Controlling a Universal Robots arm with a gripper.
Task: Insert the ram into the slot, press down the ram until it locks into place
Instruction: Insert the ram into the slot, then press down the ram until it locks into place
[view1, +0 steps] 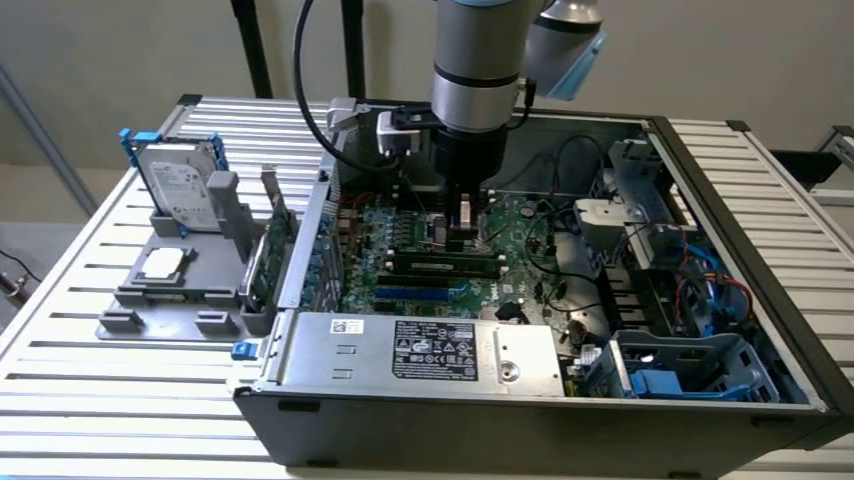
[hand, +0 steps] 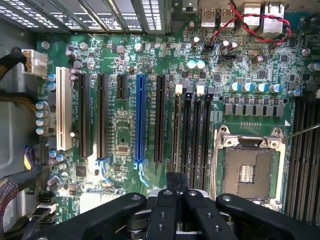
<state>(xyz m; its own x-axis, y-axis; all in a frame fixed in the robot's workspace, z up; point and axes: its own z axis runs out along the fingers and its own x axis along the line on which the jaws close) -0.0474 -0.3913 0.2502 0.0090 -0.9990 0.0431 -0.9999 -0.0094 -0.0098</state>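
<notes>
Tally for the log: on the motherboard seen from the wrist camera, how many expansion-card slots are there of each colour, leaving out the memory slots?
white slot: 1
blue slot: 1
black slots: 4 (three long, one short)
Total: 6

The long, thin green ram stick with dark chips lies lengthwise and level in a black memory slot on the green motherboard, inside the open computer case, directly below the gripper.
</notes>
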